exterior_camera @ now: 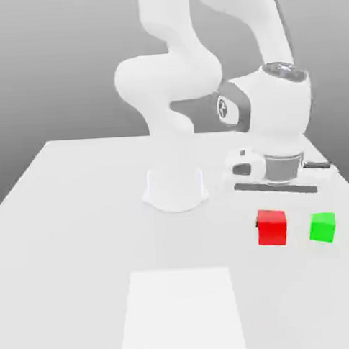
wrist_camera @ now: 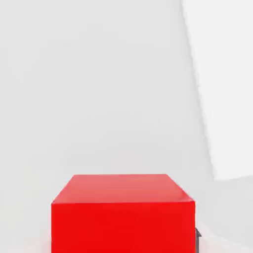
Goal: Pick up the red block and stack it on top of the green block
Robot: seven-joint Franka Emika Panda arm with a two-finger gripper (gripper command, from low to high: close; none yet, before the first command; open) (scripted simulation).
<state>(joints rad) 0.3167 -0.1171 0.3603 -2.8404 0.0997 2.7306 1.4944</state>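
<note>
The gripper [exterior_camera: 271, 221] had closed on the red block [exterior_camera: 272, 231] at the lower right of the exterior view, so the grasp seemed made and a lift was due, then a carry over the green block [exterior_camera: 322, 228] nearer the right edge.

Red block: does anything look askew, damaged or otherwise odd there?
Nothing stands out: the red block looks whole and square-edged, beside the green block, which looks undamaged too.
</note>
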